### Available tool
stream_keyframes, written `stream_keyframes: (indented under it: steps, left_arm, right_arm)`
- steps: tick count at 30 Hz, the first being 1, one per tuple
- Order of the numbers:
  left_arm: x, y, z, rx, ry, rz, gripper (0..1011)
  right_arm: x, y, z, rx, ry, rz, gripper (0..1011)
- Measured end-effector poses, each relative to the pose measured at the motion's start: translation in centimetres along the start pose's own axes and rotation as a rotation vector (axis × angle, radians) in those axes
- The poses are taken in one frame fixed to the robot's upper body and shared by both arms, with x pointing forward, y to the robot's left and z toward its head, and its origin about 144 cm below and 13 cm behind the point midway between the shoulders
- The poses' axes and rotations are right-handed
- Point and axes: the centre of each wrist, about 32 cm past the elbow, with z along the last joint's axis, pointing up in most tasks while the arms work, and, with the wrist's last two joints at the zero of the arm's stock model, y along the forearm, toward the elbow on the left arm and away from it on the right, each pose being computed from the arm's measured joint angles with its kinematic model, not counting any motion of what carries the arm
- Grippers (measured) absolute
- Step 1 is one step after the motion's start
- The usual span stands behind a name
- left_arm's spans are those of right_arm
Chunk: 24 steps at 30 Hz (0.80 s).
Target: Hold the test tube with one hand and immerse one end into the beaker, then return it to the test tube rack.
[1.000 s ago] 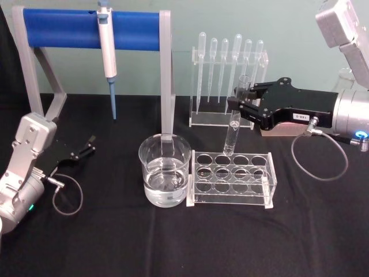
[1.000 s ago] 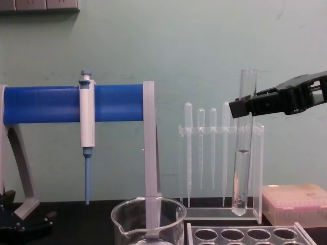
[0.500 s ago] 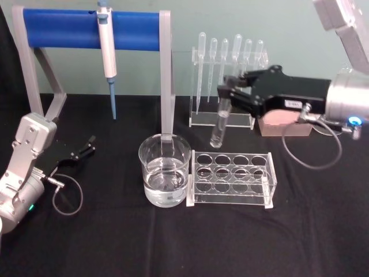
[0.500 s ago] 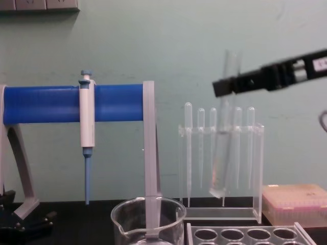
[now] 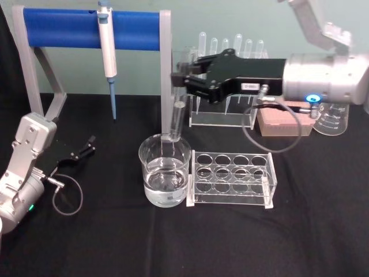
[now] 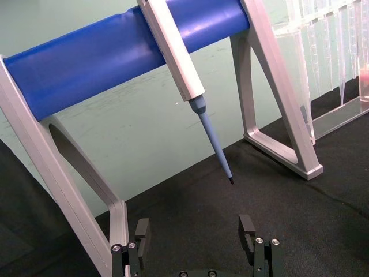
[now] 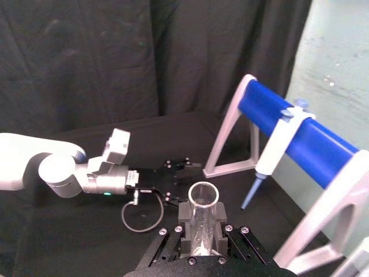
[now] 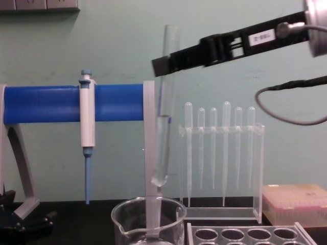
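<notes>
Right gripper (image 5: pixel 183 81) jaws pinch test tube (image 8: pixel 162 127) near its open end; beaker (image 5: pixel 142 158) directly below jaws; tube hangs near-upright, round end just above rim, dry; probably straight descent next; left gripper (image 5: pixel 87 145) parked, jaws spread.

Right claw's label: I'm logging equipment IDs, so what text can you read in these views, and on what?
White label on the right claw holding the test tube: dark characters, too blurred to read.
Graduation marks on the small beaker at far right: too small to read.
No legible text.
</notes>
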Motion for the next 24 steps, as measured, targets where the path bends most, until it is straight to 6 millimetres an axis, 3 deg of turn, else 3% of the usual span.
stream_keyframes:
  steps: [7, 24]
  left_arm:
    - [0.0, 0.0, 0.0, 0.0, 0.0, 0.0, 1000]
    - [0.0, 0.0, 0.0, 0.0, 0.0, 0.0, 1000]
  right_arm:
    - [-0.1, 1.9, -0.9, -0.029, 0.021, 0.031, 224]
    - [-0.1, 4.4, -6.5, -0.083, 0.056, 0.017, 224]
